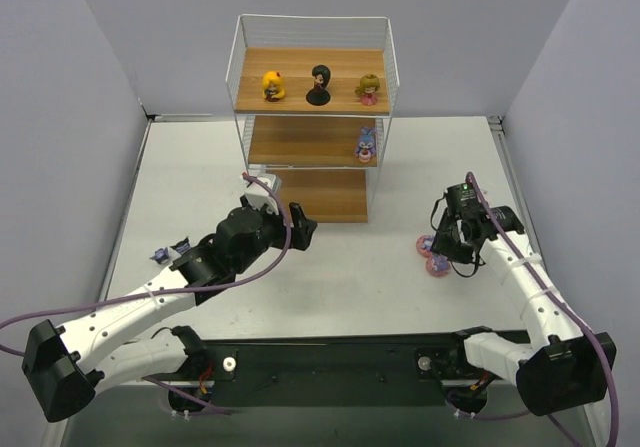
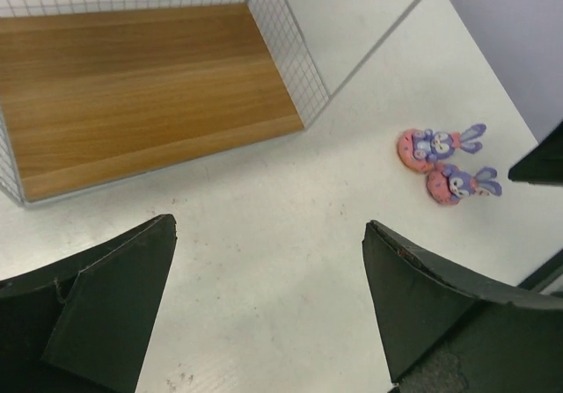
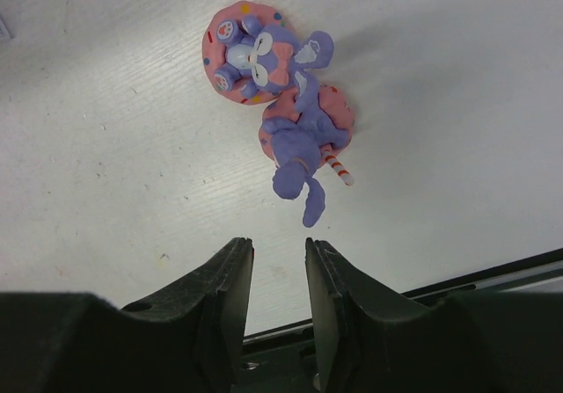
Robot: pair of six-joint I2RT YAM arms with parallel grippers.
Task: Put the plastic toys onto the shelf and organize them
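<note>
The shelf (image 1: 300,67) stands at the back centre. Its top board holds a yellow doll (image 1: 272,85), a black doll (image 1: 319,85) and an olive-pink doll (image 1: 369,89). The middle board holds one purple-pink bunny (image 1: 365,144). Two more bunnies (image 1: 432,255) lie on the table, touching each other. They show in the right wrist view (image 3: 255,54) and in the left wrist view (image 2: 431,144). My right gripper (image 3: 277,245) hangs just short of them, narrowly open and empty. My left gripper (image 2: 268,226) is wide open and empty in front of the bottom board (image 2: 141,85).
Small dark blue-purple figures (image 1: 170,252) lie on the table at the left, beside my left arm. Grey walls close in the table on both sides. A black base rail (image 1: 330,352) runs along the near edge.
</note>
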